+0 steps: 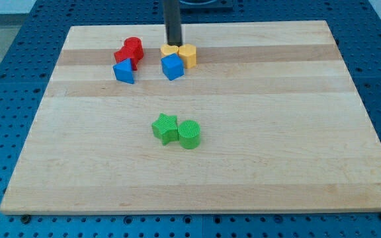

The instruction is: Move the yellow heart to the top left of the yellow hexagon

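The yellow heart [169, 50] lies near the view's top, just left of the yellow hexagon [188, 55] and touching it. A blue cube [172, 67] sits right below the heart. The dark rod comes down from the view's top edge and my tip [174, 43] rests at the heart's upper edge, touching or nearly touching it, between the heart and the hexagon's top left corner.
A red cylinder [133, 47] and a second red block [122, 55] sit to the left, with a blue triangle [124, 71] below them. A green star [165, 127] and a green cylinder [189, 134] stand mid-board. The wooden board [296, 132] lies on a blue table.
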Controlling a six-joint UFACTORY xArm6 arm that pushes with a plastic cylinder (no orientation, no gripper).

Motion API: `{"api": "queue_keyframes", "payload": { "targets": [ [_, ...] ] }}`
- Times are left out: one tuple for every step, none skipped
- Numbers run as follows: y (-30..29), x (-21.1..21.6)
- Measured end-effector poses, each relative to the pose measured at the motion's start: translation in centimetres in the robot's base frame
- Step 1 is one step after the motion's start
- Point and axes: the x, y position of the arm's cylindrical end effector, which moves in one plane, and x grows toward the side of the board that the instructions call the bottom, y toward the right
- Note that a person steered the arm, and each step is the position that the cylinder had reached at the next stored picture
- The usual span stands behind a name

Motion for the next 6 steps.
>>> {"api": "queue_keyframes", "payload": {
  "targets": [
    [-1.5,-0.1],
    [-6.6,-1.1],
    [-9.7,-0.1],
    [-9.9,2.7],
    [-6.4,3.0],
    [-1.3,2.9]
  ]
}}
